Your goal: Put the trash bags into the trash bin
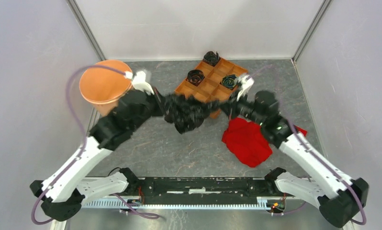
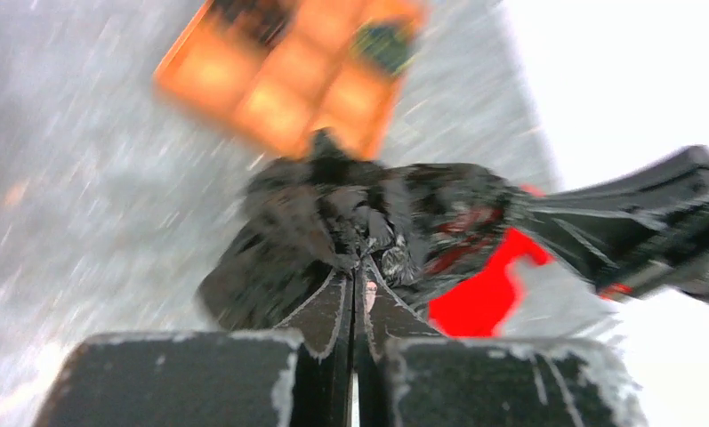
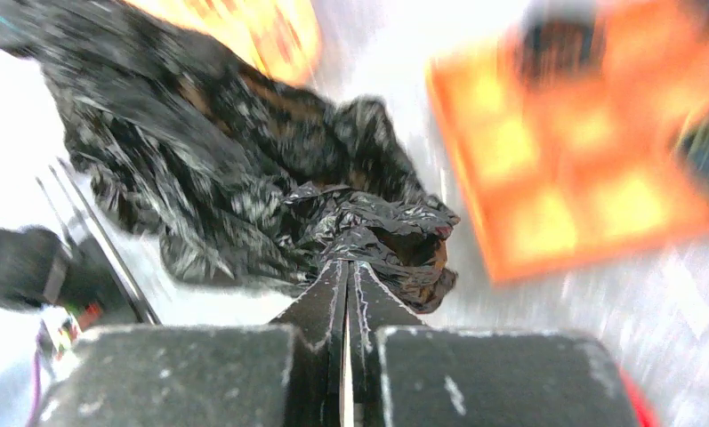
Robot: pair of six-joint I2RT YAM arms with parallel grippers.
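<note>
Both the left claw (image 2: 358, 267) and right claw (image 3: 349, 262) were pinched tight on one crumpled black trash bag (image 1: 186, 112), held between them above the bench (image 1: 179, 148); the trash bin (image 1: 105, 84) stood at its ten o'clock.

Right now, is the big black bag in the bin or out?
Out. The trash bag hangs stretched between the left tool and right tool, both shut on it, beside the trash bin.
</note>
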